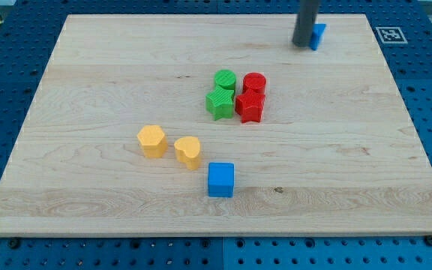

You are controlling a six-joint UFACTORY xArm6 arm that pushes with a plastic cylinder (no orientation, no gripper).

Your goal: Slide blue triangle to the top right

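The blue triangle [319, 35] lies near the top right of the wooden board [88, 90], partly hidden behind my rod. My tip [302, 45] rests on the board just left of the triangle, touching or almost touching its left side. The rod rises out of the view's top.
A green cylinder [225, 79] and green star [220, 103] sit mid-board beside a red cylinder [254, 82] and red star [250, 107]. A yellow hexagon [152, 141], a yellow rounded block [188, 152] and a blue cube [220, 179] lie lower left of centre. A marker tag [389, 34] is off the board's top right corner.
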